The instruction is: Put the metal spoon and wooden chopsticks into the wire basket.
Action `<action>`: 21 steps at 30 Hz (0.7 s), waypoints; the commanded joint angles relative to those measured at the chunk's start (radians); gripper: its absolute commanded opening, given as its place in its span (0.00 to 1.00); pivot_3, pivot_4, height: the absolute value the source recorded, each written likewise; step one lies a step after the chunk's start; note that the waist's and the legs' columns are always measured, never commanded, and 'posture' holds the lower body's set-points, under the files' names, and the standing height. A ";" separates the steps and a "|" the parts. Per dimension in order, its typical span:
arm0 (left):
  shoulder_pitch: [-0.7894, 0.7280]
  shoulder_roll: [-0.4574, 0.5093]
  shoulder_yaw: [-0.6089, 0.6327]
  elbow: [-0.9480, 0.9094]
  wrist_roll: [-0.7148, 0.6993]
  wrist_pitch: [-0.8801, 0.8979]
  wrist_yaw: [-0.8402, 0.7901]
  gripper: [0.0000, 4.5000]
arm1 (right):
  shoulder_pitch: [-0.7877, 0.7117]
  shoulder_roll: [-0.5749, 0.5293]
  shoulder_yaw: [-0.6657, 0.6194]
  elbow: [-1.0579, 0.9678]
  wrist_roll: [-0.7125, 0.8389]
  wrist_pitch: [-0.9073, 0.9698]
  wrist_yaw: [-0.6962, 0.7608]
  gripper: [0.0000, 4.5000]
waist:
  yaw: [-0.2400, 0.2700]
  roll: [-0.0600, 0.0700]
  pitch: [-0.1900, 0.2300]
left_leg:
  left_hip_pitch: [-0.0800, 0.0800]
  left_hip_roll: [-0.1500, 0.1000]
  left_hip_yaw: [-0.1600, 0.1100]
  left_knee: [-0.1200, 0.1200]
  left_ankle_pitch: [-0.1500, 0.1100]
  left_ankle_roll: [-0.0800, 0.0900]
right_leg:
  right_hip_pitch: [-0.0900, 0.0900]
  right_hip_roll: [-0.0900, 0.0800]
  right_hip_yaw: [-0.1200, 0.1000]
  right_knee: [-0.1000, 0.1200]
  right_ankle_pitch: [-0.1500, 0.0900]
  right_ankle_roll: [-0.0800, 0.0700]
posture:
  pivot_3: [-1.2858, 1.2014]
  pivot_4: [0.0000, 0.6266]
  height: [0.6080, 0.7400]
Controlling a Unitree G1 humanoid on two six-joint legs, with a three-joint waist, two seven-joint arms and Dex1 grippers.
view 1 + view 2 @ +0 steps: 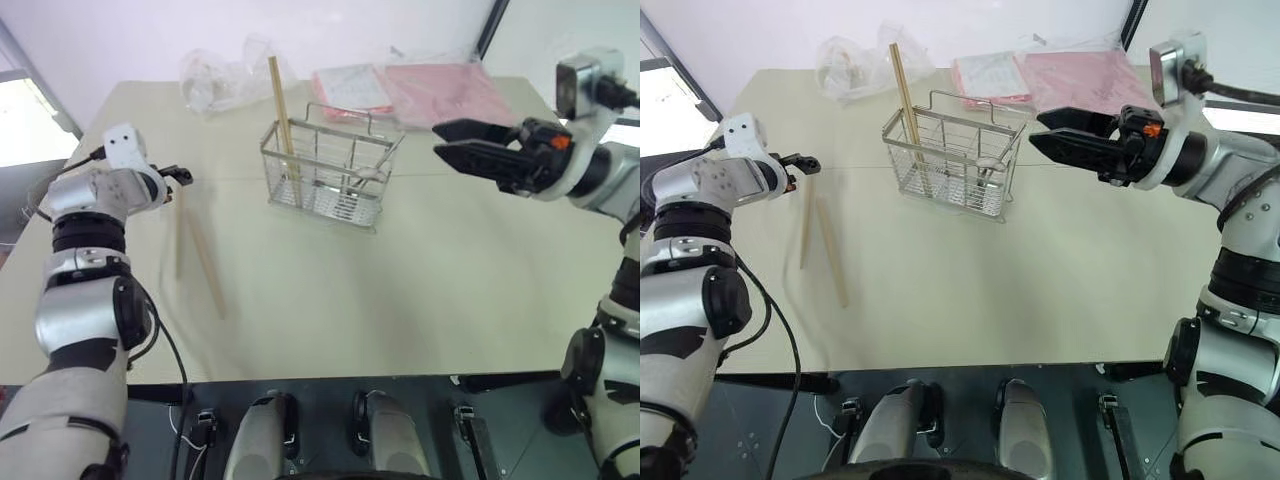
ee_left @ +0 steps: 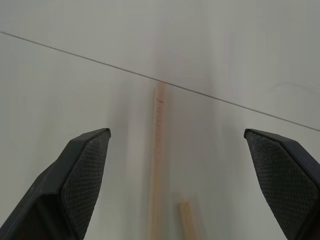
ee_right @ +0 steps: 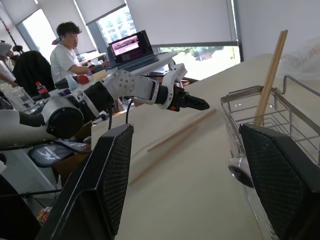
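The basket (image 1: 330,170) is seen standing on the table (image 1: 430,290), towards its far middle. Two chopsticks (image 1: 281,105) are stood upright together in the basket's left end, well clear of the rim and leaning slightly left. The spoon (image 1: 989,163) is lodged in the right part of the basket, bowl up near the rim, handle down among the wires.

Two more chopsticks (image 1: 200,255) are left lying flat on the table at the left, near one another at their far ends and splayed apart towards the near edge. They are well apart from the basket.

The left gripper (image 1: 810,162) is held low over the far ends of those loose sticks, fingers (image 2: 82,170) spread wide and nothing gripped; in the left wrist view one stick is seen running between the open fingers, a second stub just beside it.

The right gripper (image 1: 445,142) is held above the table to the right of the basket, pointed left towards it, well above the rim. Its fingers (image 3: 112,170) are parted and nothing is carried between them.

Clear plastic bags (image 1: 225,72) and pink packets (image 1: 445,90) are piled at the far edge, behind the basket. A seated person (image 3: 62,52) at a desk with a laptop (image 3: 132,47) is caught in the right wrist view, beyond the table's left side.
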 commanded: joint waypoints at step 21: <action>-0.110 -0.004 0.069 0.253 0.092 -0.116 0.011 0.01 | 0.067 -0.056 -0.052 -0.073 0.171 -0.038 -0.158 0.77 | 0.001 -0.001 0.000 | 0.000 0.000 0.000 0.000 -0.003 0.004 | 0.000 -0.001 0.000 0.000 0.000 0.000 | 0.52 0.24 0.69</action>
